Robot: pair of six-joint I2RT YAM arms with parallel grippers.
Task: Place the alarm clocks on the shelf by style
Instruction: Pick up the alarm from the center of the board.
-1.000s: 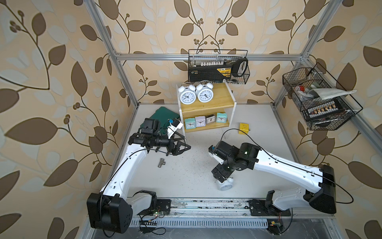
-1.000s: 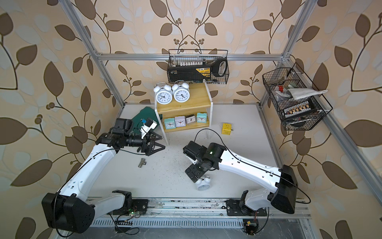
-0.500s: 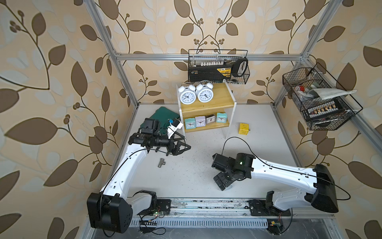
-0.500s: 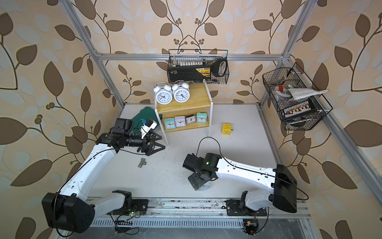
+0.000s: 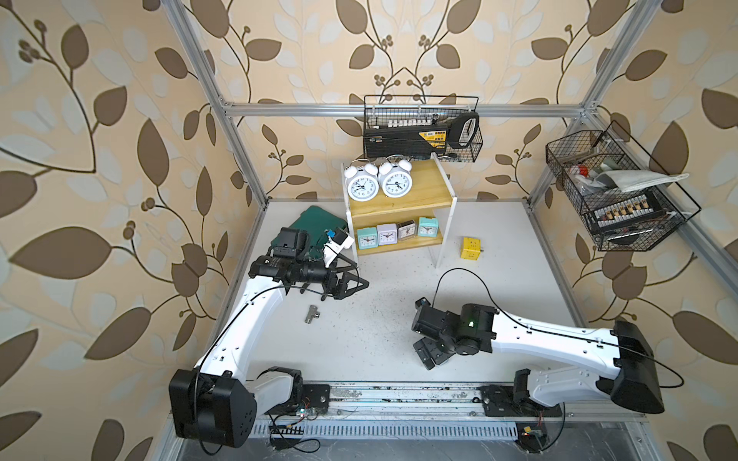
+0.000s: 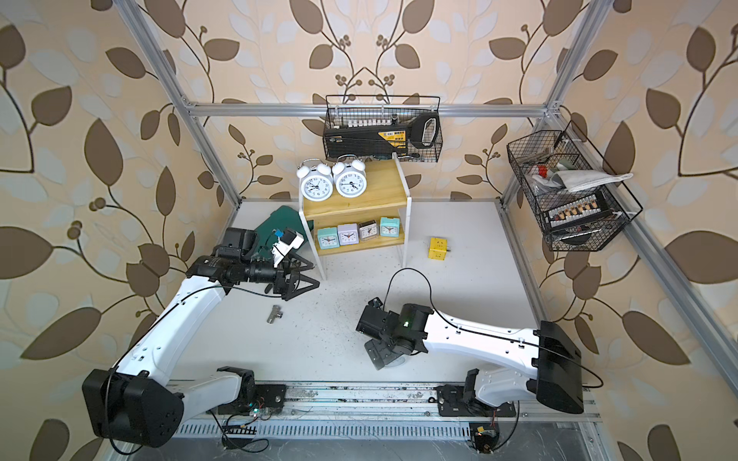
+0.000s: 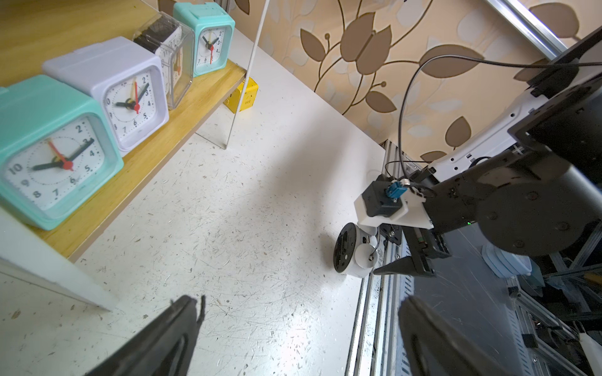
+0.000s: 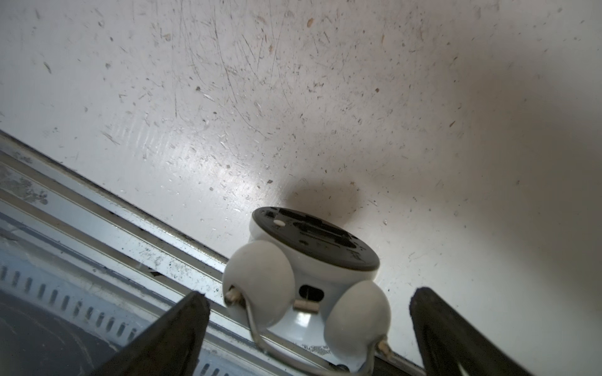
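Observation:
The shelf stands at the back with two white twin-bell alarm clocks on its top board. Its lower board holds a row of square clocks: mint, lilac, grey, mint. A third twin-bell clock stands upright near the table's front edge, black back toward the shelf. My right gripper is open around its bells, with a gap on each side. In both top views that gripper covers the clock. My left gripper hangs open and empty beside the shelf's left leg.
A yellow cube sits right of the shelf. A green cloth lies behind the left arm and a small metal fitting in front of it. Black wire baskets hang on the walls. A metal rail borders the front edge.
My right arm has swung toward the front edge and come down over the standing twin-bell clock, which now hides under it in the top views. The left arm has not moved.

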